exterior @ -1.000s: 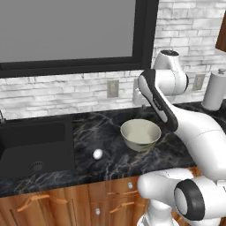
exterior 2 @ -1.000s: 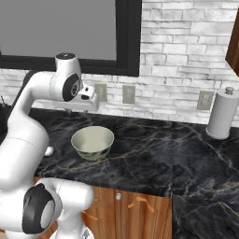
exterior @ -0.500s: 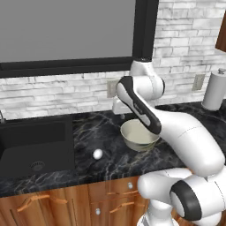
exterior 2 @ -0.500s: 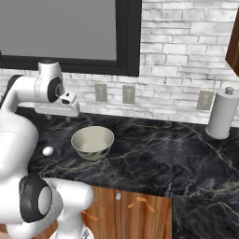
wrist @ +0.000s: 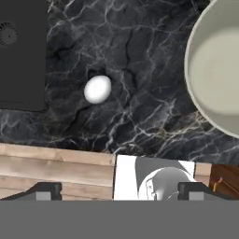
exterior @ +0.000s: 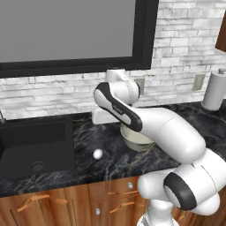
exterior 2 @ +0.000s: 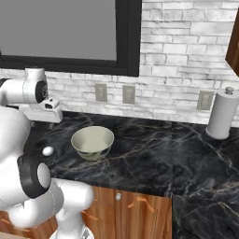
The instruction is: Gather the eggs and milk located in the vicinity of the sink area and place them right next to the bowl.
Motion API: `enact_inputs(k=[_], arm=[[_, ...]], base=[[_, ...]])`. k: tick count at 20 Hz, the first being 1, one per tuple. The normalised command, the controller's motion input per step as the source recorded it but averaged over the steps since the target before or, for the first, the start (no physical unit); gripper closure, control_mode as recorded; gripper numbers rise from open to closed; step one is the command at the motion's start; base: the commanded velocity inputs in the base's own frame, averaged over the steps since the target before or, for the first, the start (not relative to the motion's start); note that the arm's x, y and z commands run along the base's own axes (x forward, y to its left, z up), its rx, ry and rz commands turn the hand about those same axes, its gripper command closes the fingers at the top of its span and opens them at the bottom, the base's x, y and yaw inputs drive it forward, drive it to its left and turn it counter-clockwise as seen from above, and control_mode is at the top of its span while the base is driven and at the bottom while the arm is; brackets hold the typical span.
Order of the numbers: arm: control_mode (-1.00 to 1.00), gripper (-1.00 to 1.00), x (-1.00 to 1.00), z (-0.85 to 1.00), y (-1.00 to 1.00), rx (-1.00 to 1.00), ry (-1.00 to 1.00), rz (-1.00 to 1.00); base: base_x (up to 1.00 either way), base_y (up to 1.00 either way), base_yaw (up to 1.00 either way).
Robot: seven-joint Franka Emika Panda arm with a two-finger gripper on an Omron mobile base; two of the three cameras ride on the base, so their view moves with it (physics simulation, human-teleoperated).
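Observation:
A small white egg (exterior: 97,154) lies on the black marble counter between the sink (exterior: 35,145) and the cream-white bowl (exterior: 137,139). In the hand view the egg (wrist: 97,88) sits left of centre, with the bowl (wrist: 218,70) at the right edge and a sink basin (wrist: 21,56) at the left. My gripper (wrist: 119,190) hangs above the counter, looking down; it is open with nothing between its fingertips (wrist: 45,190). The hand (exterior: 103,117) hovers above and slightly in front of the egg, left of the bowl. The right base view has the egg (exterior 2: 47,151) left of the bowl (exterior 2: 92,142). The milk is out of view.
A white paper-towel roll (exterior 2: 221,114) stands at the back right of the counter. Wall outlets (exterior 2: 115,93) sit on the brick backsplash under a dark window. The counter's front edge and wooden drawers (exterior: 66,201) run below the egg.
The arm has swung left, from above the bowl to above the counter between sink and bowl. The jaws have opened wide. Egg and bowl have not moved.

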Motion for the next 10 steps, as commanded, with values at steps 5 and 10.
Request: enact_inputs(k=[5, 10], arm=[[-1.00, -1.00, -0.10, -0.55, 0.13, 0.00, 0.05, 0.06], [-1.00, -1.00, 0.00, -0.41, 0.01, 0.00, -0.04, 0.00]], base=[[0.00, 0.00, 0.00], [0.00, 0.00, 0.00]])
